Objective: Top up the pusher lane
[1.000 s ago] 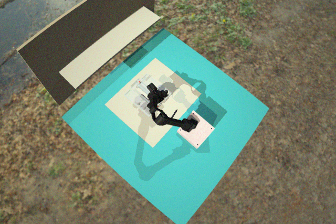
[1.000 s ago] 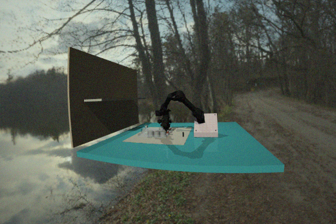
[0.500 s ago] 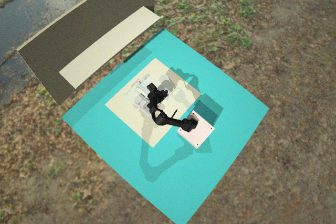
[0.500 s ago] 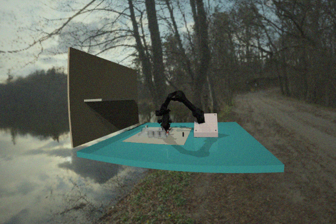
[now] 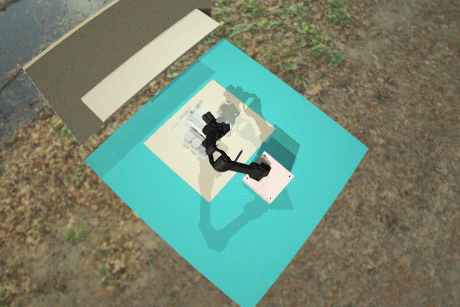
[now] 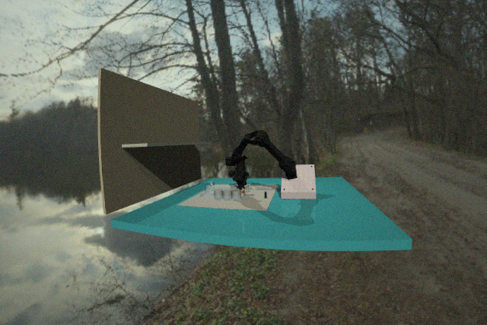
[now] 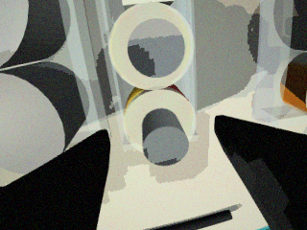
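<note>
We are judging the release to be in hand: the front jar (image 7: 136,115) is standing at the lane's (image 7: 193,57) mouth, just ahead of the rear jar (image 7: 119,48). The end effector (image 5: 219,131) (image 6: 240,186) (image 7: 163,129) is pointing down, parted (holding nothing). Next, we are advising lifting straight up.

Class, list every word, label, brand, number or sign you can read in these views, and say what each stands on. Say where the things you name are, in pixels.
There are none that can be read.
The two round cream-rimmed jars (image 7: 118,47) between the clear lane walls: coloured bands, yellow and red, show at one jar's side, but no lettering can be made out.
The pale pink board (image 5: 270,185) (image 6: 300,183) by the arm: only small dark dots, no lettering.
</note>
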### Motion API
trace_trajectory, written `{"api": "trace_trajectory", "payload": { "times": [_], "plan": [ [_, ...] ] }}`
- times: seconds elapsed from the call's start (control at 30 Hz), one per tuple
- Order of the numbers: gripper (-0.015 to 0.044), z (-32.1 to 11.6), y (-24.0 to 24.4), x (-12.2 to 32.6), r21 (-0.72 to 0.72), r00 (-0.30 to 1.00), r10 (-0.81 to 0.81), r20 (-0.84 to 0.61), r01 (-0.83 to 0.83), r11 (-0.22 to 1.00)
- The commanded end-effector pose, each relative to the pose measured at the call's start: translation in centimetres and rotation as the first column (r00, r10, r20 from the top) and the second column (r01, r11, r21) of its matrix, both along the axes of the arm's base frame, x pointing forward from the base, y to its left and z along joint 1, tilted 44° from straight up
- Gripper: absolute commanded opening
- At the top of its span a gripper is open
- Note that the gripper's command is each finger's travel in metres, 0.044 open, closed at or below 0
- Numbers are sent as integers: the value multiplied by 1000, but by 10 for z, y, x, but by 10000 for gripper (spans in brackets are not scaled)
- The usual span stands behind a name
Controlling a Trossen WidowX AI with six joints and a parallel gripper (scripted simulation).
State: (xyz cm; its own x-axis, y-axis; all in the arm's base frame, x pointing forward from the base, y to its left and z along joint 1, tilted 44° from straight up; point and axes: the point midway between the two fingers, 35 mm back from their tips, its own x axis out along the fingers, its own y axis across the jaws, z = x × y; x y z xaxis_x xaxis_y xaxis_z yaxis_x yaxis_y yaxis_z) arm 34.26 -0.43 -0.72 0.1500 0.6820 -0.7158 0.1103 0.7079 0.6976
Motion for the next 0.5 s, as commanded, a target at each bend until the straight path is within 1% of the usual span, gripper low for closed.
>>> {"api": "trace_trajectory", "payload": {
  "times": [0.0, 0.47],
  "plan": [
    [302, 3, -2, -1, -4, 1000, 3, 6, -3, 1000],
    [302, 2, 5, -42, -4, 1000, 3, 4, -3, 1000]
  ]
}}
